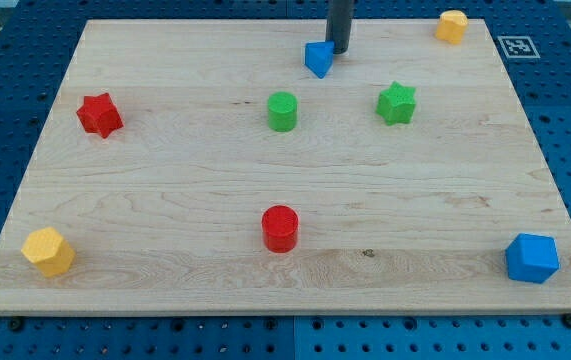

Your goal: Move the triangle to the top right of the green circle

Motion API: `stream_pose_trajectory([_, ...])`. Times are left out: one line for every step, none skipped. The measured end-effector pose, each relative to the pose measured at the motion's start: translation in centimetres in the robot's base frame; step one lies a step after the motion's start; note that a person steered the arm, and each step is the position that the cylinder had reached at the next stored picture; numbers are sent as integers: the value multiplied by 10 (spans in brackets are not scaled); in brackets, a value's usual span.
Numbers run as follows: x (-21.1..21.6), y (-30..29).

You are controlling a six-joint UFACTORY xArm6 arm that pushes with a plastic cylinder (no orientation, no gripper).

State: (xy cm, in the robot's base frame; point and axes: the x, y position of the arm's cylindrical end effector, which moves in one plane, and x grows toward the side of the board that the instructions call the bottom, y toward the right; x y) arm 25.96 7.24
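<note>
A blue triangle [317, 58] lies near the view's top, just above and to the right of the green circle [282, 111]. My tip [338, 51] stands right against the triangle's right side, touching or nearly touching it. The rod rises from there out of the view's top.
A green star [396, 103] lies right of the green circle. A red star [98, 115] is at the left, a red circle [279, 229] at bottom centre. A yellow block [48, 251] is bottom left, another yellow block [451, 26] top right, a blue block [532, 258] bottom right.
</note>
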Motion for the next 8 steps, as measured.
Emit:
stream_pose_trajectory([8, 1])
stream_pose_trajectory([9, -10])
stream_pose_trajectory([9, -34])
stream_pose_trajectory([10, -49])
stream_pose_trajectory([7, -62])
stream_pose_trajectory([6, -124])
stream_pose_trajectory([6, -208])
stream_pose_trajectory([22, -293])
